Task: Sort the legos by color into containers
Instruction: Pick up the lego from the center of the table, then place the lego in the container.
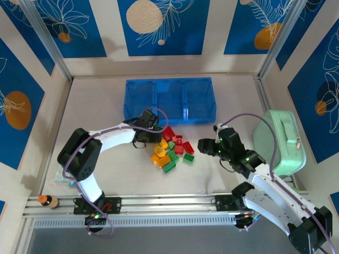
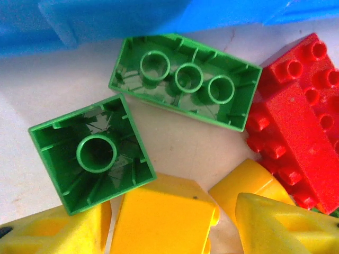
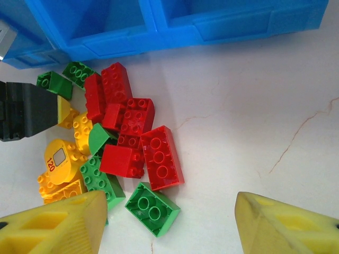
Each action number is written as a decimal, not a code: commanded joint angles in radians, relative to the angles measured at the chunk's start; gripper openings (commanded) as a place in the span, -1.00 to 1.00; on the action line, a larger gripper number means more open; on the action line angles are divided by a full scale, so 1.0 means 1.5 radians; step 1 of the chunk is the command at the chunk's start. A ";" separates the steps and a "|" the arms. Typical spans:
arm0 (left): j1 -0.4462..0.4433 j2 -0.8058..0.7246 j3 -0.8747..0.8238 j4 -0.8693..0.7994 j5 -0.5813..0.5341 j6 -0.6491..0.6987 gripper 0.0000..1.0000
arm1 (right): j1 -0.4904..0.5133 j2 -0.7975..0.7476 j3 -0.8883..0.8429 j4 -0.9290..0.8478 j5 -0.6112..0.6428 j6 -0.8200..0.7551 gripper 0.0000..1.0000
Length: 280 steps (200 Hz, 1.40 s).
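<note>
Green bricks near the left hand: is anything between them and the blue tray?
Nothing visible is. Only bare table lies between the long green brick and the tray, and likewise for the square green brick beside it. The tray's own low wall is all they must clear.

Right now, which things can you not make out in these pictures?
- Left wrist view: whether the left tool grips the yellow lego; bottom edge cuts both.
- Top view: the pile's left part, under that tool.
- Right wrist view: tray's far side, cut by top edge.
</note>
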 commanded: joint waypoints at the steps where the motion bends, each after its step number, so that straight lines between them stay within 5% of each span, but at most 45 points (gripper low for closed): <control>1: -0.003 0.017 0.018 -0.018 -0.013 0.009 0.21 | 0.001 -0.011 -0.003 -0.011 0.008 0.002 0.31; 70: -0.016 -0.015 -0.009 -0.042 -0.022 0.005 -0.24 | 0.001 -0.009 -0.002 -0.001 0.003 0.001 0.30; 125: -0.017 -0.151 0.002 -0.094 -0.060 0.022 -0.26 | -0.001 -0.004 -0.006 0.010 0.000 0.000 0.30; 171: 0.050 -0.152 0.104 -0.123 -0.048 0.070 -0.25 | 0.000 -0.003 0.001 0.006 -0.008 0.002 0.30; 225: 0.149 -0.039 0.250 -0.140 -0.018 0.114 -0.23 | 0.000 -0.027 0.002 -0.020 -0.003 0.003 0.30; 240: 0.168 0.005 0.293 -0.150 -0.012 0.124 -0.15 | 0.000 -0.036 0.002 -0.027 -0.002 0.004 0.30; 259: 0.178 0.046 0.366 -0.198 -0.026 0.145 0.41 | 0.000 -0.046 0.002 -0.037 -0.001 0.005 0.30; 280: 0.165 0.016 0.375 -0.189 -0.024 0.169 0.53 | 0.000 -0.054 0.001 -0.044 0.000 0.007 0.30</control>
